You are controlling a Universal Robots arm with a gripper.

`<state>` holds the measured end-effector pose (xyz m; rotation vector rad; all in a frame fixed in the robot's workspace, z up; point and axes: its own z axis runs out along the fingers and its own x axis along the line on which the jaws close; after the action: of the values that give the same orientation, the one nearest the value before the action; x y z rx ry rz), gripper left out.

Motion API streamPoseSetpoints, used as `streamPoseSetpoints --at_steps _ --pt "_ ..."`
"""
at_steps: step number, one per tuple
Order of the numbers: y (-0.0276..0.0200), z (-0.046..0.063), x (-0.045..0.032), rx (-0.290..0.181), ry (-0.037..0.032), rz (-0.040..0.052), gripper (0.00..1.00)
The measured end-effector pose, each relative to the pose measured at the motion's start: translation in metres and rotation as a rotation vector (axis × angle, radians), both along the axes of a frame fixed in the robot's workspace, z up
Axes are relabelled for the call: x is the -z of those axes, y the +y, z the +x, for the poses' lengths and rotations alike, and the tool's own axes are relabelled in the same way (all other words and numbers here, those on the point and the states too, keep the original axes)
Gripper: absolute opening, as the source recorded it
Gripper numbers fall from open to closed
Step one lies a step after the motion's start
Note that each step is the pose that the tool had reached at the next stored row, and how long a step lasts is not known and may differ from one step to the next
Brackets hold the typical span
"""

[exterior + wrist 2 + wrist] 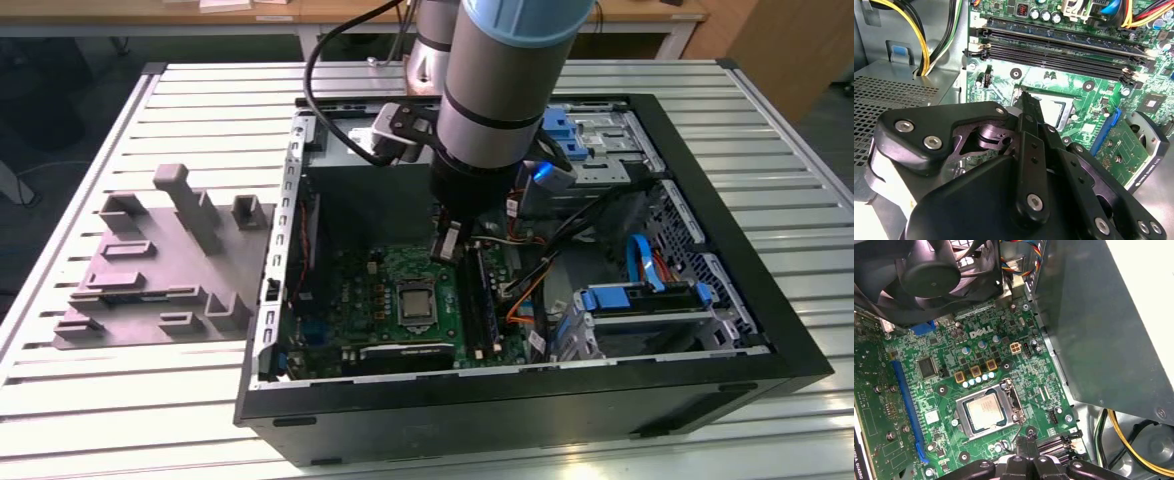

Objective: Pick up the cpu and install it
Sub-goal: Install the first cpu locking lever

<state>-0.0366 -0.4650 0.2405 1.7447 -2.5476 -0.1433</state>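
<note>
tabletop [160,400]: slatted metal; carries the grey moulded tray and the open PC case
tray [147,275]: at the exterior view's left, just beside the case; upright blocks on it; nothing else visible in it
case [747,330]: black, side panel off; holds a green motherboard [387,300], a grey power supply box [1114,320], drive bays with blue clips [641,300] toward the exterior view's right, and bundled cables
cpu [985,411]: seated flat in the socket on the motherboard, pale silver top up; metal bracket frame around it; the retention lever [1016,405] stands up off one side; also visible in the second wrist view [1056,111], partly hidden behind the hand
arm [501,90]: reaches down into the case, above the board
hand [447,243]: over the motherboard, just above the socket area, apart from the cpu; fingers [1030,107] drawn close together to a narrow tip; holding nothing
hidden: case fan [929,270] cut off at frame edge; arm blocks the case's rear wall in the exterior view
</note>
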Motion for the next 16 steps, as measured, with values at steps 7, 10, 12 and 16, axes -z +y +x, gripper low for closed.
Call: streamPoseSetpoints --at_steps 7,10,12,16 --pt "-0.0007 0.0000 0.0001 0.000 -0.0001 0.0001 0.11" --pt "-0.0036 0.0000 0.0002 -0.002 0.0000 0.0000 0.11" --pt "-0.0043 -0.0001 0.0009 -0.015 -0.0001 0.0003 0.11" --pt "-0.0049 -0.0003 0.0019 -0.062 0.0000 -0.0001 0.11"
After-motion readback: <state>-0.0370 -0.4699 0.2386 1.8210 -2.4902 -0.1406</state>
